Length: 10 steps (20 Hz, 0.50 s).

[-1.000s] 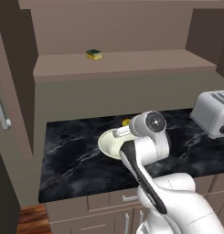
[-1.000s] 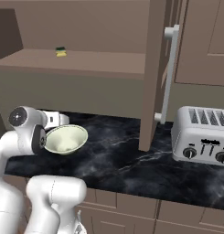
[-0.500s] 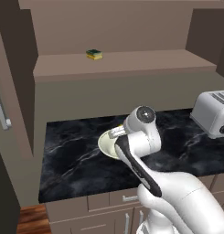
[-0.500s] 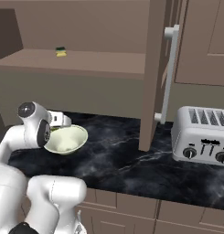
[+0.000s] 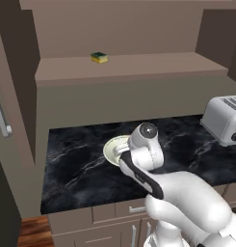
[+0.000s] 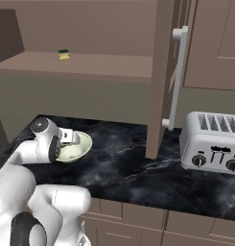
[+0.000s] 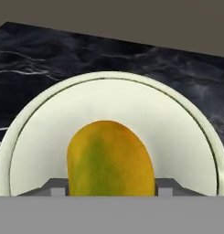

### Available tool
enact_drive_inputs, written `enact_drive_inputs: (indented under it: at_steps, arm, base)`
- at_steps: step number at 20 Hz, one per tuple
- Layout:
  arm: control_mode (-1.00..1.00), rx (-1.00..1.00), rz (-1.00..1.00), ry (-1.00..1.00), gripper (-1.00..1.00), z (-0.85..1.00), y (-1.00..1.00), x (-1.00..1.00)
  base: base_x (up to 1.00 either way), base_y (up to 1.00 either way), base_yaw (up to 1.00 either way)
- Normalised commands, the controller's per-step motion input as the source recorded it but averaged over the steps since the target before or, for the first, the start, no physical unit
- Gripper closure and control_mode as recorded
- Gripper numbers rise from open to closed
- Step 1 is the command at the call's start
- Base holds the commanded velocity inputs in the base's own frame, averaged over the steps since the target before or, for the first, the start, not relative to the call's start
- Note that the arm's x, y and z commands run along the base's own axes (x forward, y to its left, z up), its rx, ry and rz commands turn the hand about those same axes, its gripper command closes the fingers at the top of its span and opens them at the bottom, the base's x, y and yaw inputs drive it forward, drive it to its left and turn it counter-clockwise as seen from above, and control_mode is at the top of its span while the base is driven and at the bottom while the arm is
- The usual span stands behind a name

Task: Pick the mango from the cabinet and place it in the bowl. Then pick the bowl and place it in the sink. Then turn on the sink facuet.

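Observation:
The mango (image 7: 109,157), yellow-orange with a green streak, sits between my two fingertips. My gripper (image 7: 111,189) is shut on it and holds it just above the inside of the cream-white bowl (image 7: 186,132). The bowl (image 5: 111,146) stands on the black marble counter below the cabinet (image 5: 138,65). My wrist hangs over its right rim and hides part of it. In the right base view the gripper (image 6: 68,137) points into the bowl (image 6: 83,146) from its left side.
A green-and-yellow sponge (image 5: 99,57) lies on the cabinet shelf. A silver toaster (image 6: 210,141) stands on the counter at the right. The open cabinet door (image 6: 162,77) with its white handle juts out between the bowl and the toaster.
My wrist has swung a little to the left over the bowl and turned. The mango stays gripped and the bowl has not moved.

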Motion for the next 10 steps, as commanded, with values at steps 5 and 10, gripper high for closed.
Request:
enact_drive_inputs:
  at_steps: [5, 10]
  arm:
    - [-1.00, 0.00, 0.00, 0.08, 1.00, -0.48, 0.00, 0.34]
    - [-1.00, 0.00, 0.00, 0.11, 1.00, -0.27, 0.00, 0.28]
  base:
    - [0.00, 0.00, 0.00]
    - [0.00, 0.00, 0.00]
